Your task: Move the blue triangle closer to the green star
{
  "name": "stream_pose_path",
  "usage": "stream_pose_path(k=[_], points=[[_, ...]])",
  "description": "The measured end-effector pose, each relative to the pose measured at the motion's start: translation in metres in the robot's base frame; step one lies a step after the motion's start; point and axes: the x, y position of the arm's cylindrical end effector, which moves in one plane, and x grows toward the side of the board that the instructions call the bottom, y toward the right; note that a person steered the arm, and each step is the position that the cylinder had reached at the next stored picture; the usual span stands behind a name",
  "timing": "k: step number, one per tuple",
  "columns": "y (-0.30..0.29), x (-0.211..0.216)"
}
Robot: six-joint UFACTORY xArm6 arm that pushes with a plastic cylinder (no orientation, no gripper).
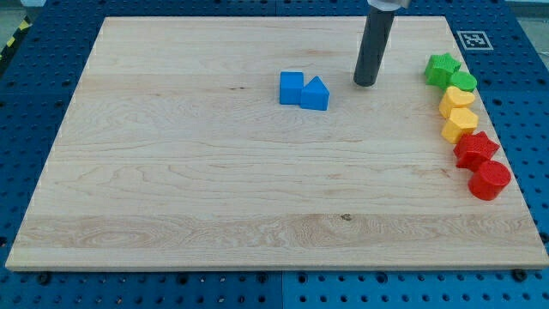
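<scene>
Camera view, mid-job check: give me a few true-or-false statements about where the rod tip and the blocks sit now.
1. My tip touches the blue triangle block. False: it stands apart, to the triangle's right in the view.
2. The blue triangle block touches the blue cube block. True.
3. The green star block lies at the top of a column of blocks along the right edge of the wooden board. True.
4. The blue triangle block lies to the right of the green star block. False: it lies well to its left.
5. My tip stands between the blue triangle block and the green star block. True.
</scene>
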Motion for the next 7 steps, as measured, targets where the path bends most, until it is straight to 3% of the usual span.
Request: stream_pose_path(k=[3, 4, 5, 7], points=[[-0.063, 0.091], [-0.126, 0.088], [-0.122, 0.056], [-0.112, 0.05]])
